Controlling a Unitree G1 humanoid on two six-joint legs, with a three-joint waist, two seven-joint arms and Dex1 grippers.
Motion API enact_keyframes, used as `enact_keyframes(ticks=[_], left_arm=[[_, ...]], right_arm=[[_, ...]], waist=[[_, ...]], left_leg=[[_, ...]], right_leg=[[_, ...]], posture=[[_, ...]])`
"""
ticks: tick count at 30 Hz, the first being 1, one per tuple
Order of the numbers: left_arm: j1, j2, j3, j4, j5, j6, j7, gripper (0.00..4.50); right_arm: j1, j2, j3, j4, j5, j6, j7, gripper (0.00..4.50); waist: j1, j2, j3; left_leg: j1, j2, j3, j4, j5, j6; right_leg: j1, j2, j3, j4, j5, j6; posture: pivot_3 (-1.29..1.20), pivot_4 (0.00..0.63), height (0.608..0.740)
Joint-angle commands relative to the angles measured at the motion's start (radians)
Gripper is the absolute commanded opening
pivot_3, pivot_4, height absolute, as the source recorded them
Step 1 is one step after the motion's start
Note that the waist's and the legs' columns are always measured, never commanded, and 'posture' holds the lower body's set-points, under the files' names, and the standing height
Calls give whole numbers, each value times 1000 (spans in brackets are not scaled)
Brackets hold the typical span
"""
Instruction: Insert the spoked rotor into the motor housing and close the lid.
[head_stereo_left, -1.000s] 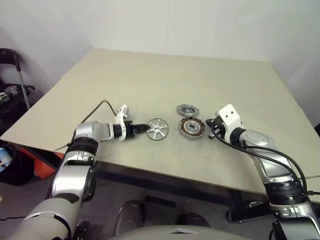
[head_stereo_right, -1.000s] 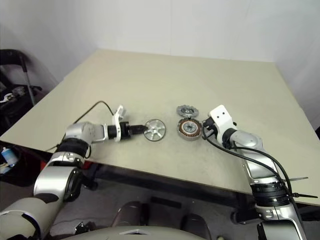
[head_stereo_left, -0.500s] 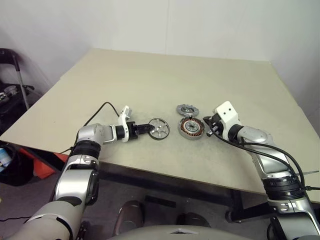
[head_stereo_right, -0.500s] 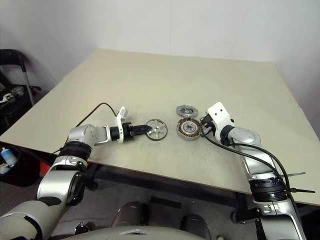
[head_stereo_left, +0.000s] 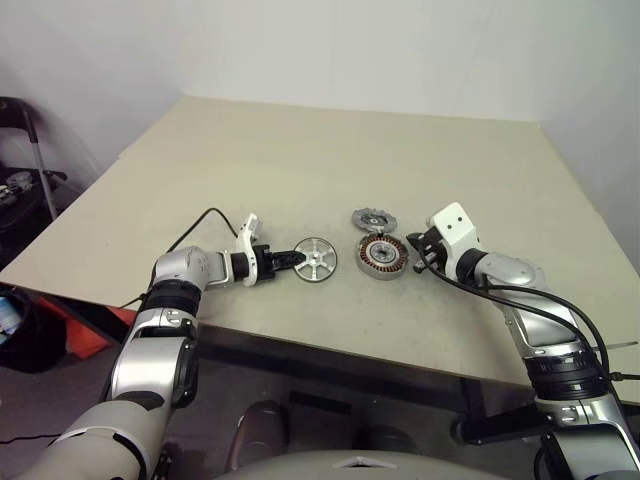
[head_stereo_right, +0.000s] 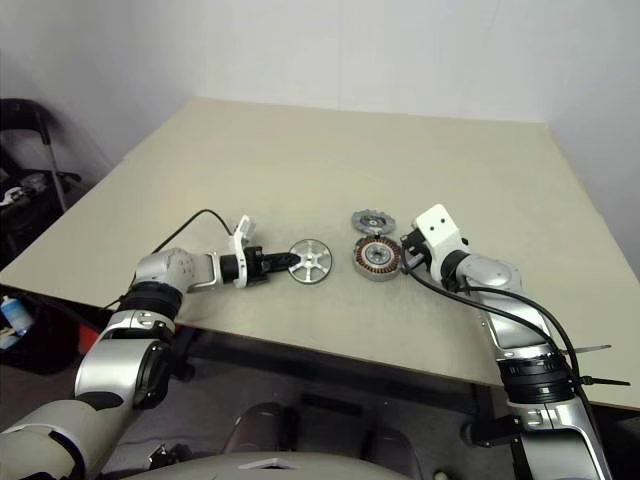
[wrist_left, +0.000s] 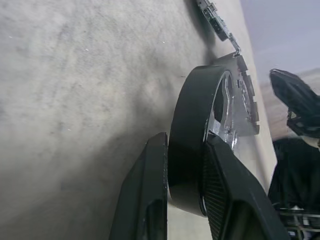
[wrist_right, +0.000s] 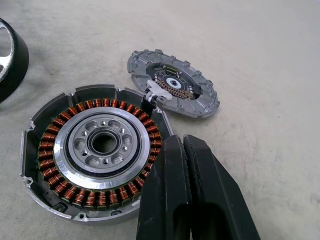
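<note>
Beige tabletop (head_stereo_left: 300, 150) against a plain white wall is seen. Left gripper (head_stereo_left: 296, 258) is clamped on the black rim of the spoked rotor (head_stereo_left: 316, 259), one finger on the spoked face, one on the opposite side, the rotor tipped on edge. Motor housing (head_stereo_left: 384, 256) lies just beyond the rotor, away from that gripper, open face up; the rotor must be laid flat over it. Right gripper (head_stereo_left: 419, 250), fingers pressed together and empty, sits at the housing's far side. Lid (head_stereo_left: 374, 220) is touching the housing's rear edge.
</note>
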Motion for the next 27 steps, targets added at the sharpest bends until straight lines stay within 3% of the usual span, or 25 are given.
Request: enact_keyframes(ticks=[1,8,14,22,27], left_arm=[[-17,-6,11,-23,-21,13,-10,438],[-47,-16,119,-10,-118,91,-3,438],[-130,-69,234,73,-169,86,98,438],[-312,-236,238,262,-122,-43,217,438],[-381,-286,233,378,-76,-135,276,438]], right_arm=[[-23,-16,-5,-14,-15,-20,-2,0],[-14,-22,-7,-15,-21,-23,-2,0],[29,-46,-25,-36,-25,-11,-9,0],[138,-83,-68,-146,1,23,2,0],[166,-70,-77,-190,2,49,-22,0]], waist=[[0,0,0],[0,0,0],[3,0,0],[4,-2,1],[-1,-2,1]], left_leg=[[0,0,0,0,0,0],[-1,0,0,0,0,0],[-1,0,0,0,0,0],[-3,-6,0,1,-2,5],[-3,-6,0,1,-3,6]], right_leg=[[0,0,0,0,0,0],[-1,0,0,0,0,0],[-1,0,0,0,0,0],[-1,-5,0,-1,0,1],[-1,-6,0,-1,-1,3]], posture=[[0,0,740],[0,0,740],[0,0,740],[0,0,740],[0,0,740]])
